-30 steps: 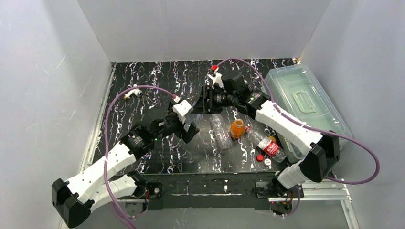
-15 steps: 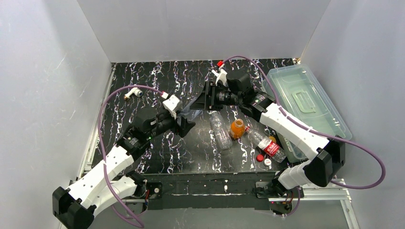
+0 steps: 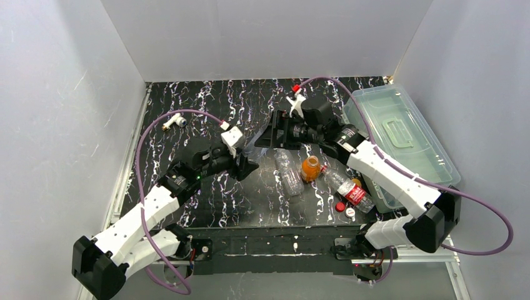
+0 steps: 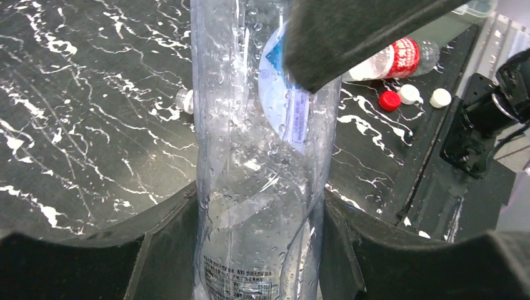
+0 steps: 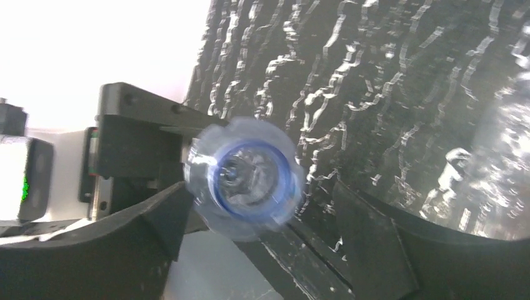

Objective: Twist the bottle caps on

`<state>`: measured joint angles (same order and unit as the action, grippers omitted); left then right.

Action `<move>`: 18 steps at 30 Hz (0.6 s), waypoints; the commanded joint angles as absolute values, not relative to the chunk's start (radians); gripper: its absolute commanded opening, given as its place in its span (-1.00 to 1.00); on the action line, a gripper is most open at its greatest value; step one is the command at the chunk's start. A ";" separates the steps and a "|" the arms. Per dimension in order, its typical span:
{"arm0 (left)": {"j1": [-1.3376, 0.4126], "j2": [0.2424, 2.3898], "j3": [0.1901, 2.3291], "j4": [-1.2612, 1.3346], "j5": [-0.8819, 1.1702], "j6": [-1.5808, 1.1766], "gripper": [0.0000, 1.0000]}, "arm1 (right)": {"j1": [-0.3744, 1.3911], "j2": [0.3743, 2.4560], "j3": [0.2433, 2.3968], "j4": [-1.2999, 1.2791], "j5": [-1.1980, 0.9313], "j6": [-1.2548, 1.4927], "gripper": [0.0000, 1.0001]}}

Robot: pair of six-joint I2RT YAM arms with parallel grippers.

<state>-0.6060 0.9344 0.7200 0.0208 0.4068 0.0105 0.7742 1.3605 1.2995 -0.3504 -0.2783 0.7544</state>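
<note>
Caps [image 4: 389, 100] flat on table [image 4: 94, 94]; bottle [image 4: 256, 156] mouth faces right fingers [image 5: 369, 231].

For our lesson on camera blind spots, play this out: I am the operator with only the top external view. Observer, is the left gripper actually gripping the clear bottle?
Observer: Yes. The left wrist view shows the clear bottle pinched between the left gripper's two fingers.
Operator: And the right gripper?
Observer: Its wrist view, though blurred, shows the bottle's blue-ringed end between the right gripper's spread fingers.
Operator: Any spare caps?
Observer: The left wrist view shows a red cap and two white caps lying together on the table.
</note>
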 commanded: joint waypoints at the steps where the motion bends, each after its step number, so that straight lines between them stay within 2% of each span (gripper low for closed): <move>1: -0.609 0.903 0.744 0.007 0.332 -0.015 -0.79 | 0.770 1.282 1.331 -0.514 -0.091 0.718 0.95; 7: -0.608 0.860 0.713 -0.040 0.240 -0.083 -0.83 | 0.770 1.141 1.292 -0.774 0.157 0.788 0.97; 12: -0.607 0.851 0.772 -0.147 0.162 -0.082 -0.84 | 0.770 1.067 1.243 -1.099 0.380 0.960 0.97; 18: -0.604 0.849 0.816 -0.183 0.144 -0.079 -0.84 | 0.769 1.031 1.077 -1.273 0.455 1.150 0.97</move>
<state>-0.6102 0.8703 0.7612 -0.1440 0.1822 -0.0765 0.7712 1.0271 1.1732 -1.0657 0.3363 0.9806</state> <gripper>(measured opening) 0.532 0.983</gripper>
